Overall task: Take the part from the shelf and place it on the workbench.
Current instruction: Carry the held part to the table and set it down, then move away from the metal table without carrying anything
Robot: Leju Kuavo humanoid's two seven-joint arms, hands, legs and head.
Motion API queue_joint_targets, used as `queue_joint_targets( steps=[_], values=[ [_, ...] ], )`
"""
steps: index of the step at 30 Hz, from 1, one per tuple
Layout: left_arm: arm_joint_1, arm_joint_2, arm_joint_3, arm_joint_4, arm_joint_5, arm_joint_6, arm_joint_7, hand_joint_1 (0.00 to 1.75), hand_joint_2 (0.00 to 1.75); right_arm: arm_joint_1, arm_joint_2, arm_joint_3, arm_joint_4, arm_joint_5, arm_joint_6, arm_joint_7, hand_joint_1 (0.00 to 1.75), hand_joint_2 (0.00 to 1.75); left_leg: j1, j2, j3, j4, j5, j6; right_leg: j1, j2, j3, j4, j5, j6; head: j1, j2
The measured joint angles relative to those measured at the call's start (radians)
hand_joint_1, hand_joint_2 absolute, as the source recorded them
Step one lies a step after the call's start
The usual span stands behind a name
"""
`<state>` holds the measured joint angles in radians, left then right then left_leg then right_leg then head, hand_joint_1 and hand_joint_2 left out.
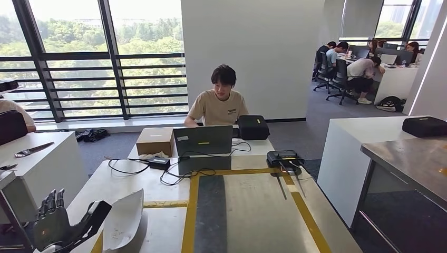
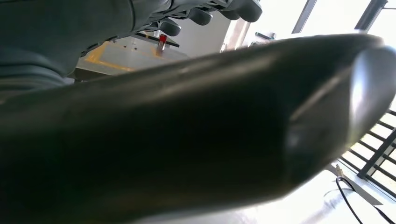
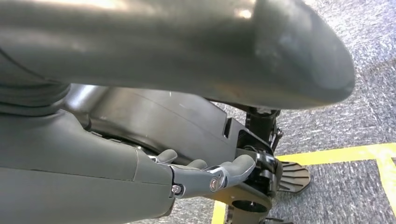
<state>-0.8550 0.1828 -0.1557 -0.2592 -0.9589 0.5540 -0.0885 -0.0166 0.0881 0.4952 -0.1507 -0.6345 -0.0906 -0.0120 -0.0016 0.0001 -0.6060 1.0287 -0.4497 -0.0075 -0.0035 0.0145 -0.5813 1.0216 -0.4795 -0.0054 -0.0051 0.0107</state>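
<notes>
Fingers [image 1: 52,203] of the left hand [image 1: 58,224] are open beside the white part [image 1: 124,219] on the workbench [image 1: 248,211]; right hand [image 3: 205,175] hangs released.

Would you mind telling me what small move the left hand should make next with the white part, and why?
Probably move away from it. The left hand is open to the left of the white part at the near left corner of the workbench, and bare surface lies beside it.
</notes>
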Motion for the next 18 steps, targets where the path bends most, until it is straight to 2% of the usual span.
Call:
queue_joint_targets(
  steps=[2, 3, 4, 6, 7, 8, 9, 10, 12, 13, 14, 17, 18],
  values=[
    [-0.008, 0.000, 0.008, -0.005, 0.005, 0.013, -0.017, 0.00, 0.00, 0.000, 0.002, 0.000, 0.000, -0.002, -0.002, 0.000, 0.00, 0.00, 0.004, 0.003, 0.003, -0.009, 0.008, 0.008, 0.001, 0.001, 0.000, 0.002, -0.002, 0.007, -0.001, 0.000],
    [-0.015, -0.001, 0.012, -0.008, 0.007, 0.018, -0.027, 0.00, 0.00, 0.000, 0.003, 0.000, 0.000, -0.004, -0.004, 0.000, 0.00, 0.00, 0.007, 0.005, 0.005, -0.015, 0.014, 0.013, 0.002, 0.001, -0.007, 0.018, -0.016, 0.011, 0.000, 0.000],
    [-0.024, -0.001, 0.015, -0.012, 0.007, 0.021, -0.037, 0.00, 0.00, -0.001, 0.004, 0.000, 0.000, -0.007, -0.005, -0.001, 0.00, 0.00, 0.011, 0.007, 0.006, -0.022, 0.018, 0.017, 0.002, 0.001, -0.022, 0.054, -0.041, 0.015, 0.001, 0.000],
    [-0.044, -0.002, 0.016, -0.018, 0.004, 0.022, -0.055, 0.00, 0.00, -0.001, 0.007, 0.000, 0.000, -0.014, -0.008, -0.003, 0.00, 0.00, 0.014, 0.010, 0.004, -0.024, 0.021, 0.021, -0.003, -0.001, -0.077, 0.174, -0.108, 0.023, 0.003, 0.000],
    [-0.051, -0.002, 0.017, -0.021, 0.000, 0.022, -0.062, 0.00, 0.00, -0.001, 0.008, 0.000, 0.000, -0.018, -0.009, -0.004, 0.00, 0.00, 0.014, 0.011, 0.002, -0.023, 0.022, 0.021, -0.007, -0.002, -0.103, 0.234, -0.130, 0.027, 0.003, 0.000],
    [-0.058, -0.003, 0.017, -0.023, -0.005, 0.022, -0.070, 0.00, 0.00, -0.001, 0.009, 0.000, 0.000, -0.020, -0.009, -0.006, 0.00, 0.00, 0.015, 0.013, 0.000, -0.021, 0.022, 0.020, -0.011, -0.004, -0.117, 0.268, -0.135, 0.031, 0.003, 0.000],
    [-0.064, -0.003, 0.017, -0.025, -0.009, 0.023, -0.077, 0.00, 0.00, -0.002, 0.010, 0.000, 0.000, -0.023, -0.010, -0.008, 0.00, 0.00, 0.018, 0.013, -0.002, -0.019, 0.023, 0.018, -0.015, -0.006, -0.113, 0.266, -0.121, 0.035, 0.003, 0.000],
    [-0.070, -0.003, 0.017, -0.029, -0.013, 0.024, -0.085, 0.00, 0.00, -0.002, 0.010, 0.000, 0.000, -0.025, -0.010, -0.009, 0.00, 0.00, 0.021, 0.014, -0.004, -0.015, 0.023, 0.014, -0.020, -0.008, -0.092, 0.229, -0.093, 0.040, 0.003, 0.000],
    [-0.085, -0.002, 0.017, -0.037, -0.017, 0.028, -0.098, 0.00, 0.00, -0.004, 0.013, 0.000, 0.000, -0.030, -0.011, -0.015, 0.00, 0.00, 0.027, 0.013, -0.011, -0.004, 0.022, 0.001, -0.025, -0.014, -0.025, 0.105, -0.037, 0.046, 0.005, 0.000],
    [-0.093, -0.001, 0.017, -0.041, -0.019, 0.029, -0.102, 0.00, 0.00, -0.004, 0.015, 0.000, 0.000, -0.033, -0.011, -0.018, 0.00, 0.00, 0.027, 0.013, -0.016, 0.000, 0.023, -0.008, -0.025, -0.013, -0.003, 0.063, -0.021, 0.043, 0.004, 0.000],
    [-0.101, 0.001, 0.017, -0.045, -0.021, 0.031, -0.106, 0.00, 0.00, -0.006, 0.017, 0.000, 0.000, -0.035, -0.011, -0.021, 0.00, 0.00, 0.026, 0.012, -0.020, 0.004, 0.024, -0.017, -0.025, -0.012, 0.007, 0.039, -0.017, 0.038, 0.004, 0.000],
    [-0.119, 0.008, 0.017, -0.049, -0.026, 0.034, -0.112, 0.00, 0.00, -0.006, 0.020, -0.001, 0.000, -0.039, -0.012, -0.024, 0.00, 0.00, 0.026, 0.012, -0.028, 0.004, 0.036, -0.042, -0.023, -0.008, -0.007, 0.034, -0.012, 0.008, 0.001, 0.000],
    [-0.124, 0.012, 0.017, -0.050, -0.028, 0.035, -0.113, 0.00, 0.00, -0.007, 0.020, -0.001, 0.000, -0.040, -0.012, -0.024, 0.00, 0.00, 0.028, 0.011, -0.034, 0.010, 0.028, -0.047, -0.022, -0.008, -0.012, 0.033, -0.005, -0.002, 0.000, 0.000]
  ],
)
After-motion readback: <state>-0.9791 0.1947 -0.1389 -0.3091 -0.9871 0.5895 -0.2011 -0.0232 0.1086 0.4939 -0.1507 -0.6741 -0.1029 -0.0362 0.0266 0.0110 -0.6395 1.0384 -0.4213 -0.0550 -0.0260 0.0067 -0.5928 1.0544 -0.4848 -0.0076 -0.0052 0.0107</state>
